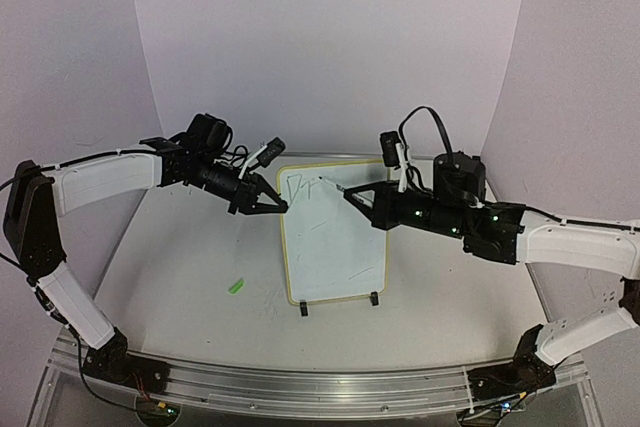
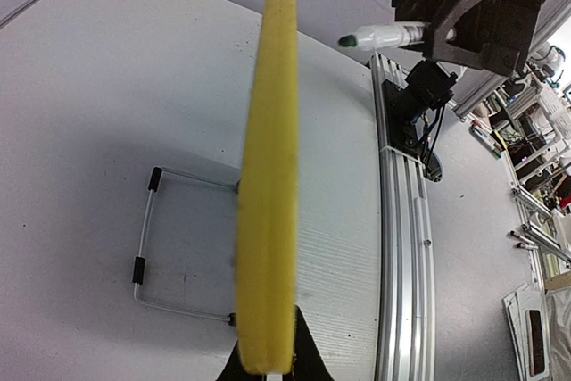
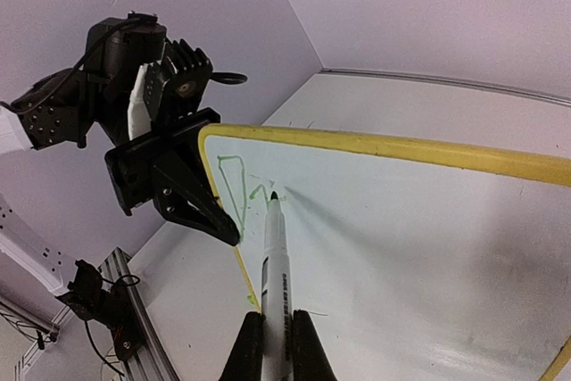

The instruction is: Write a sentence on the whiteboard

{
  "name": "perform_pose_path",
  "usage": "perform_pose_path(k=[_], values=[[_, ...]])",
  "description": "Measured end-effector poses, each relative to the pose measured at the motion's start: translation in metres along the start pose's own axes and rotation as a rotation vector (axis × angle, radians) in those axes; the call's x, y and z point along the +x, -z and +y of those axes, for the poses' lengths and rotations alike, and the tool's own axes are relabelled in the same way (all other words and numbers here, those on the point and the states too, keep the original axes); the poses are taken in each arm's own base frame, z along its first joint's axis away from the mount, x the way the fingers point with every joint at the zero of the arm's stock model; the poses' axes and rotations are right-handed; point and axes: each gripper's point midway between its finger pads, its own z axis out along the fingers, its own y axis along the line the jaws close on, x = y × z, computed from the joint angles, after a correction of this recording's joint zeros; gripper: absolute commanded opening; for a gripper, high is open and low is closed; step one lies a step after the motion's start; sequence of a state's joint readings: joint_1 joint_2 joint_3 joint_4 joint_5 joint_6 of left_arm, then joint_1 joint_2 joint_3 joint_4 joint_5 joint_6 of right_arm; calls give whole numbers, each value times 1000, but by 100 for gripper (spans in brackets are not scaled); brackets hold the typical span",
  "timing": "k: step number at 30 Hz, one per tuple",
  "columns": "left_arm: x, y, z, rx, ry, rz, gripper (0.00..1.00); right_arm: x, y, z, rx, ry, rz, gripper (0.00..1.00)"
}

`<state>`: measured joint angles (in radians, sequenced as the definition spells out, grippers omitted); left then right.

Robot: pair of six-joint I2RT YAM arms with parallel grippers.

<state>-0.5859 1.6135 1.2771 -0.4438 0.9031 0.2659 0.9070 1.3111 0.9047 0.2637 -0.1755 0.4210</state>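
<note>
**Whiteboard writing: slip and tilt hazards**

On the pale grey table (image 1: 180, 247), the small white whiteboard with thin yellow frame (image 1: 335, 247) stands on two black clip feet (image 1: 303, 309). The left gripper (image 1: 270, 205) is clamped on the board's upper-left frame edge. The right gripper (image 3: 275, 345) is closed around a slim white green-tipped marker (image 3: 273, 247), its tip at the board's upper-left area beside a few green strokes of the sentence (image 3: 234, 189). Excess marker pressure could tilt the board or pull the frame from the left fingers, distorting letters.
</note>
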Motion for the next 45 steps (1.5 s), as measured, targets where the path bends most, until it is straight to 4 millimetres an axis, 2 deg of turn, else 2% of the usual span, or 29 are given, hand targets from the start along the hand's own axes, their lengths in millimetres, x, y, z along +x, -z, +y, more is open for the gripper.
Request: perform_pose_path(k=[7, 14, 18, 28, 45], values=[[0, 0, 0, 1, -3, 1, 0, -15, 20, 16, -65, 34, -22, 0], [-1, -1, -1, -4, -6, 5, 0, 0, 21, 9, -93, 47, 39, 0], [-1, -1, -2, -6, -8, 8, 0, 1, 22, 9, -112, 47, 48, 0], [0, -2, -3, -4, -15, 13, 0, 15, 11, 0, -102, 37, 89, 0], [-1, -3, -4, -4, -21, 14, 0, 24, -1, -18, -29, 31, 94, 0]])
